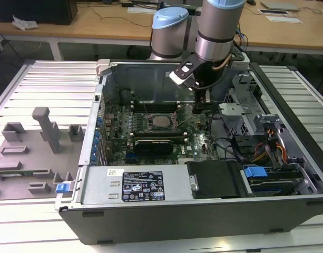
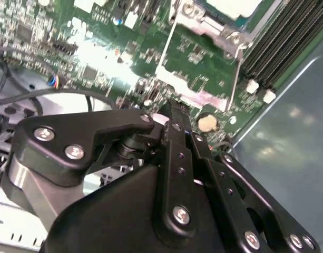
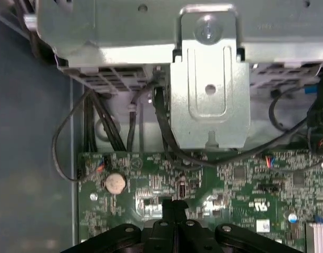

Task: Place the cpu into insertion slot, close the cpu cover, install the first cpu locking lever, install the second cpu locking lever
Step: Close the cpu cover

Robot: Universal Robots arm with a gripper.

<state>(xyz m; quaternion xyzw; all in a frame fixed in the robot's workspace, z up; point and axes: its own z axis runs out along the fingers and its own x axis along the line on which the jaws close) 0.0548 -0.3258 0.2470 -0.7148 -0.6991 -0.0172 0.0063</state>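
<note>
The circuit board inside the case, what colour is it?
The board is green, clearest in the first wrist view.

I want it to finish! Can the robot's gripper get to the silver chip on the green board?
Probably yes. The gripper hangs inside the open case, just to the exterior view's right of the cpu, and nothing tall seems to stand between them above the green board.

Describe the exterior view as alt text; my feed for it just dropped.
The arm's tool reaches down into an open computer case, hanging over the green board just to the exterior view's right of the silver-topped cpu. The case lies on a slatted metal table, with grey fixtures at the exterior view's left.
</note>
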